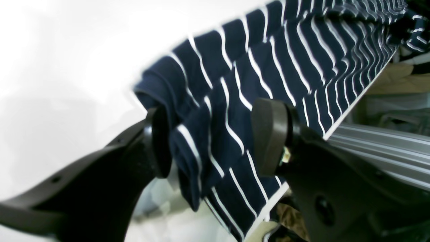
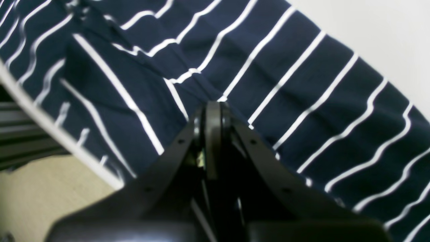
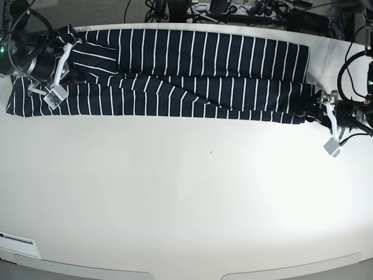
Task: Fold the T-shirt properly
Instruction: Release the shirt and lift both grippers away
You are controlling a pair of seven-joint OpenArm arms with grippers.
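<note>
The dark navy T-shirt (image 3: 192,76) with thin white stripes lies as a long folded band along the far edge of the white table (image 3: 204,192). My left gripper (image 1: 213,141) is open at the band's right end, and a bunched edge of the shirt (image 1: 285,50) hangs between its pads (image 1: 268,137). In the base view the left gripper (image 3: 312,105) sits at that end. My right gripper (image 2: 213,111) is shut, and creases of the shirt (image 2: 302,67) run into its tips. In the base view the right gripper (image 3: 58,55) is over the shirt's left end.
The shirt reaches the table's far edge (image 1: 352,111), with an aluminium frame rail (image 1: 386,151) below it. Cables and equipment (image 3: 233,9) stand behind the table. Floor (image 2: 40,188) shows past the table edge beside the right gripper.
</note>
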